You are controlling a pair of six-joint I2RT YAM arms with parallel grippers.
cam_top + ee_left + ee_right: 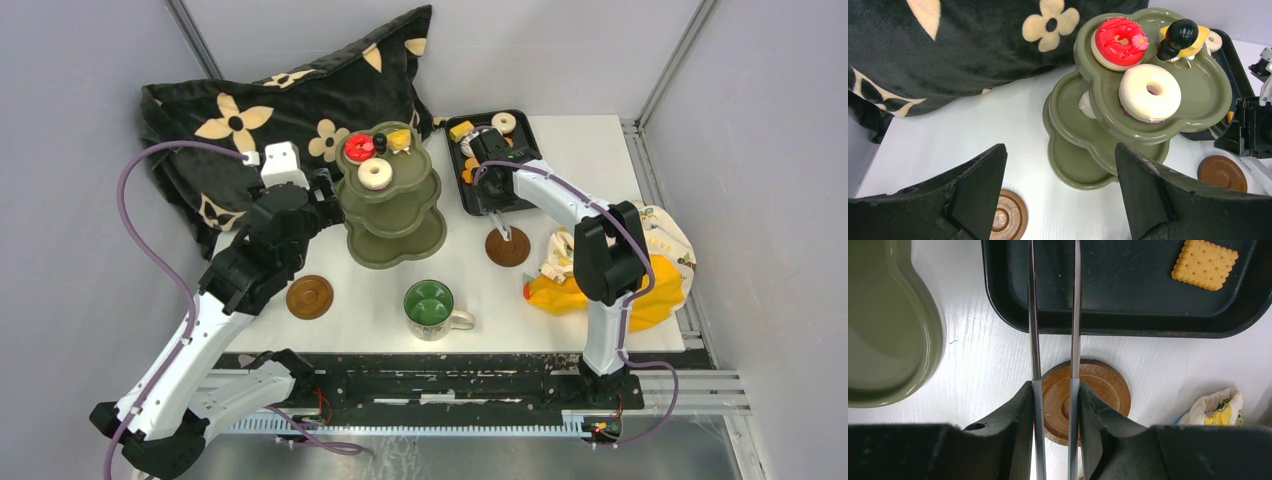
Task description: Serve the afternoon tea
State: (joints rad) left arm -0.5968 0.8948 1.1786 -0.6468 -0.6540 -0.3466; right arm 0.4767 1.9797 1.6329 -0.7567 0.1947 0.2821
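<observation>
The olive-green three-tier stand [392, 215] stands mid-table; its top tier holds a red donut [1118, 42], a white donut [1149, 92] and a yellow cake [1193, 42] by the black knob [1180, 35]. A white pastry [1086, 105] lies on the middle tier. My left gripper [1060, 175] is open and empty, just left of the stand [1198, 95]. My right gripper [1054, 390] is shut on metal tongs [1076, 315] above a brown saucer [1103, 385]. A second saucer [309, 296] and the green-lined mug [430, 308] sit near the front.
A black tray [495, 190] at the back right holds several pastries, among them a square cookie [1204, 264]. A black flowered pillow [280, 120] lies at the back left. A yellow cloth bundle [620, 270] lies at the right by the right arm.
</observation>
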